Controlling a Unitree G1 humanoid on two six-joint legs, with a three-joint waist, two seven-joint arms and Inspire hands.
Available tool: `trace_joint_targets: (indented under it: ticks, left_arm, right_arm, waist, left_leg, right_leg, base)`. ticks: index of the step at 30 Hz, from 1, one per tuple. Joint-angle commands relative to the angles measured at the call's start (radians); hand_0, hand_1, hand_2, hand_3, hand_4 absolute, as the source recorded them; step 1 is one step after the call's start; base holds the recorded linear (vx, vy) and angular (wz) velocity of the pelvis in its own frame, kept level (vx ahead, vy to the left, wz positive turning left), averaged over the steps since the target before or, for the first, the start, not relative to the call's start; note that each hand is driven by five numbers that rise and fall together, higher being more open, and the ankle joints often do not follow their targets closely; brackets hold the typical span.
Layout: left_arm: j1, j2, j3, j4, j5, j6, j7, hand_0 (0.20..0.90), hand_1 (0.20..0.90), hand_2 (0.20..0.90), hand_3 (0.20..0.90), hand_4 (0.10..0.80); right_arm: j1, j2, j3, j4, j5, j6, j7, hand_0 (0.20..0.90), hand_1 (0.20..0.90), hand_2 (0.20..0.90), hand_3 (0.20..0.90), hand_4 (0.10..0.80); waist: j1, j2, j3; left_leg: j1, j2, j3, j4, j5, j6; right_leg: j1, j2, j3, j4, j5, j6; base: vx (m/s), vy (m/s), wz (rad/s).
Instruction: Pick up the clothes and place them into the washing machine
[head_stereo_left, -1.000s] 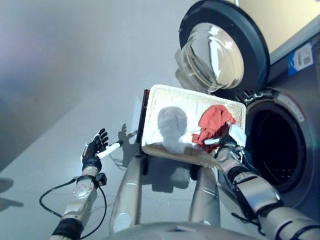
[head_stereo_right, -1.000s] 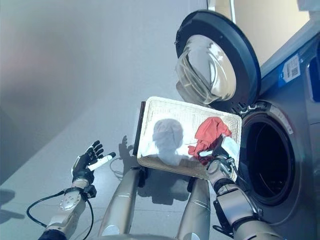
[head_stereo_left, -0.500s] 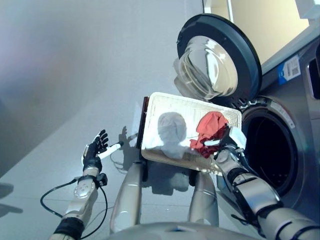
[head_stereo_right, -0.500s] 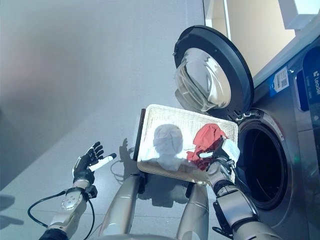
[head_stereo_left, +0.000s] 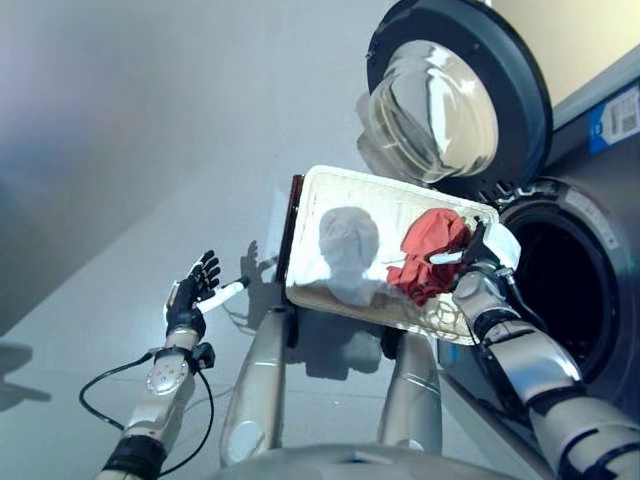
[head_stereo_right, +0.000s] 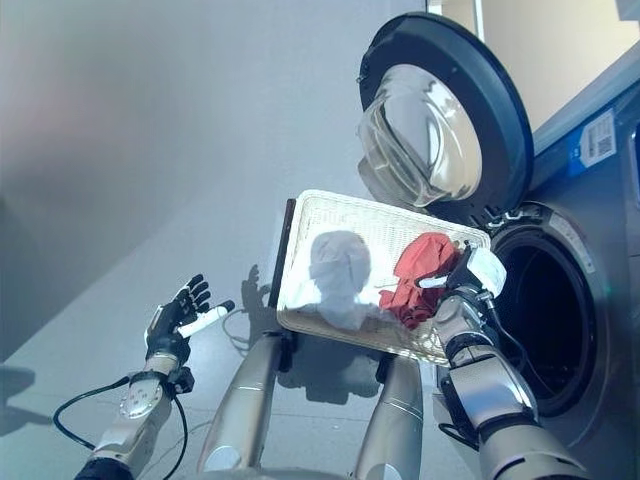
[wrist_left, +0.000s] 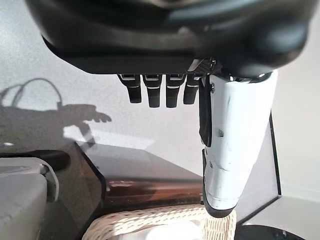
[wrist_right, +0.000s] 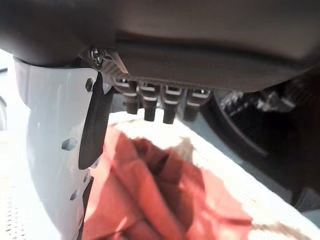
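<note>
- Right hand (head_stereo_right: 466, 285) sits at the right end of the white wicker basket (head_stereo_right: 330, 215), against the red cloth (head_stereo_right: 420, 272); its wrist view shows the fingers (wrist_right: 151, 102) straight and apart from the white-covered thumb, with the cloth lying just past them and nothing gripped.
- Left hand (head_stereo_left: 192, 295) hangs well to the left over the grey floor (head_stereo_left: 130, 150), fingers spread and relaxed, white thumb pointing right toward the basket, holding nothing.
- Red cloth lies crumpled in the right part of the basket, touching or just beside the right hand's fingertips; whether they press into it cannot be told.
- Basket rests on a dark stand (head_stereo_left: 292, 225), whose edge shows along the basket's left side.
- Washing machine (head_stereo_right: 600, 200) stands at the right, its dark drum opening (head_stereo_right: 535, 315) just right of the basket and the right hand.
- Round door (head_stereo_right: 440, 115) with its clear glass bowl stands swung open on the far side of the basket.
</note>
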Motion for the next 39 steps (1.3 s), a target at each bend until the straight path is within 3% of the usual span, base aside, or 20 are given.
trace_joint_targets:
  ticks: [1,18,24,34,35,36,37,38,39]
  left_arm:
    - [0.073,0.062,0.048,-0.119,-0.030,-0.092,-0.012,0.900,0.900,0.900,0.900,0.800]
    - [0.109,0.092,0.059,-0.205,-0.062,-0.109,-0.044,0.900,0.900,0.900,0.900,0.800]
    - [0.124,0.096,0.067,-0.245,-0.078,-0.106,-0.054,0.900,0.900,0.900,0.900,0.800]
    - [0.130,0.106,0.062,-0.246,-0.084,-0.092,-0.077,0.900,0.900,0.900,0.900,0.800]
    - [0.130,0.107,0.061,-0.244,-0.084,-0.090,-0.080,0.900,0.900,0.900,0.900,0.800]
    - [0.130,0.107,0.061,-0.244,-0.084,-0.090,-0.080,0.900,0.900,0.900,0.900,0.800]
    - [0.130,0.106,0.062,-0.242,-0.086,-0.088,-0.082,0.900,0.900,0.900,0.900,0.800]
    - [0.128,0.107,0.063,-0.241,-0.086,-0.088,-0.083,0.900,0.900,0.900,0.900,0.800]
    - [0.131,0.107,0.066,-0.242,-0.083,-0.087,-0.084,0.900,0.900,0.900,0.900,0.800]
  right_arm:
    - [0.006,-0.081,-0.033,-0.030,0.097,-0.061,0.007,0.900,0.900,0.900,0.900,0.800]
    - [-0.007,-0.107,-0.040,-0.008,0.142,-0.079,0.027,0.900,0.900,0.900,0.900,0.800]
    - [0.005,-0.083,-0.033,0.011,0.130,-0.070,0.047,0.900,0.900,0.900,0.900,0.800]
    - [0.029,-0.039,-0.017,0.032,0.107,-0.061,0.089,0.900,0.900,0.900,0.900,0.800]
    - [0.030,-0.039,-0.016,0.033,0.104,-0.060,0.093,0.848,0.848,0.848,0.848,0.763]
    - [0.030,-0.039,-0.016,0.033,0.104,-0.060,0.093,0.848,0.848,0.848,0.848,0.763]
    - [0.033,-0.037,-0.016,0.033,0.104,-0.060,0.097,0.480,0.480,0.480,0.480,0.500]
    - [0.038,-0.035,-0.017,0.032,0.106,-0.062,0.100,0.200,0.200,0.200,0.200,0.300]
    - [0.044,-0.034,-0.015,0.034,0.103,-0.062,0.103,0.200,0.200,0.200,0.200,0.300]
  waist:
    - [0.016,0.027,-0.043]
    - [0.018,0.038,-0.069]
    - [0.022,0.046,-0.076]
    - [0.029,0.042,-0.089]
    - [0.028,0.042,-0.090]
    - [0.029,0.042,-0.091]
    - [0.028,0.041,-0.092]
    - [0.028,0.040,-0.094]
    - [0.028,0.040,-0.095]
  left_leg:
    - [-0.025,0.005,-0.033,0.023,-0.028,-0.045]
    - [-0.120,0.006,-0.030,0.044,-0.017,-0.041]
    - [-0.169,0.005,-0.044,0.164,-0.055,-0.035]
    - [-0.176,0.008,-0.047,0.184,-0.066,-0.037]
    - [-0.179,0.010,-0.047,0.189,-0.068,-0.038]
    - [-0.179,0.010,-0.047,0.189,-0.068,-0.038]
    - [-0.182,0.012,-0.046,0.197,-0.070,-0.038]
    - [-0.183,0.014,-0.045,0.198,-0.072,-0.039]
    - [-0.181,0.015,-0.042,0.198,-0.073,-0.039]
  right_leg:
    - [-0.029,-0.008,0.027,-0.037,0.069,0.013]
    - [-0.145,-0.010,0.053,0.009,0.076,0.010]
    - [-0.193,-0.014,0.076,0.127,0.022,-0.005]
    - [-0.200,-0.011,0.069,0.153,0.001,-0.013]
    - [-0.203,-0.011,0.069,0.157,-0.001,-0.013]
    - [-0.203,-0.011,0.069,0.158,-0.001,-0.013]
    - [-0.205,-0.011,0.070,0.161,-0.002,-0.014]
    - [-0.207,-0.011,0.070,0.162,-0.002,-0.014]
    - [-0.206,-0.011,0.068,0.161,-0.002,-0.014]
  base:
    - [0.054,-0.011,0.02]
    - [-0.012,0.000,0.00]
    - [-0.021,-0.006,0.00]
    - [-0.001,-0.011,0.03]
    - [-0.009,-0.004,0.04]
    - [0.000,0.000,0.00]
    - [0.000,0.000,0.00]
    - [0.000,0.000,0.00]
    - [0.000,0.000,0.00]
